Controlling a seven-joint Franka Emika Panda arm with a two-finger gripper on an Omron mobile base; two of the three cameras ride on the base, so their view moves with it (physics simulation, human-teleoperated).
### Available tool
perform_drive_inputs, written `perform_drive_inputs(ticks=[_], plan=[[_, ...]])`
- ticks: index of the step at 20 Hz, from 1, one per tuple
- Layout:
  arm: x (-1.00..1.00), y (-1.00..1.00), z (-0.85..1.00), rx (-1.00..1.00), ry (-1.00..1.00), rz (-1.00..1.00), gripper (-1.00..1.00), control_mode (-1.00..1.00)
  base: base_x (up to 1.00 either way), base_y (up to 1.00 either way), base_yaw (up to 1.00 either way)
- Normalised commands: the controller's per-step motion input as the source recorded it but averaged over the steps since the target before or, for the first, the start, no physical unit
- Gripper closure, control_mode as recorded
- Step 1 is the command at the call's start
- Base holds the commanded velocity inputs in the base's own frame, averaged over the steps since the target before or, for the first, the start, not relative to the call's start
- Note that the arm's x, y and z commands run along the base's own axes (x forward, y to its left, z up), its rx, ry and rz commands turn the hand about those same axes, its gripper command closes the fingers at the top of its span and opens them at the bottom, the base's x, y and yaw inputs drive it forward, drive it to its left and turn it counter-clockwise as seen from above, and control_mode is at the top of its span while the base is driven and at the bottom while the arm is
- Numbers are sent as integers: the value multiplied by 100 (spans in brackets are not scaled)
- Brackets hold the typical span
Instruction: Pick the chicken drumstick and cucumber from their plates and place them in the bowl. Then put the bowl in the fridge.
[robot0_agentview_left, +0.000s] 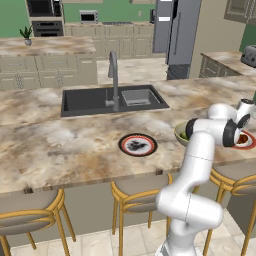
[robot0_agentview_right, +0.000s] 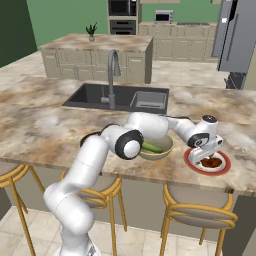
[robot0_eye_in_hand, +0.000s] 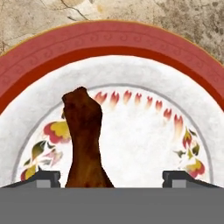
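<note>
Gripper: the gripper (robot0_agentview_right: 207, 152) hangs low over the right plate (robot0_agentview_right: 223, 167), jaws spread wide and empty; in the hand view one tip sits just beside the drumstick (robot0_eye_in_hand: 85, 140) and the other well off to its far side.
Drumstick: lies on the floral plate (robot0_eye_in_hand: 144, 78), untouched, off-centre between the tips.
Cucumber: the cucumber (robot0_agentview_right: 152, 147) already rests in the bowl (robot0_agentview_right: 162, 152), just beside the right plate.
Other plate: the dark-centred plate (robot0_agentview_left: 138, 145) sits empty, apart from the bowl on the counter (robot0_agentview_left: 60, 145).
Fridge: the fridge (robot0_agentview_left: 175, 35) stands far across the kitchen, door state unclear.
Risk: the meat sits near one tip, so a straight descent may land that tip on it.
Risk: closing off-centre could shove the drumstick sideways or pinch it weakly, letting it slip during the carry to the bowl.
</note>
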Motion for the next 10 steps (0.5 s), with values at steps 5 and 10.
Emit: perform_drive_inputs(ticks=[5,10], plan=[[5,-2,-18,0,0,2,100,-100,0,0,0],[0,0,-10,0,1,7,100,-100,0,0,0]])
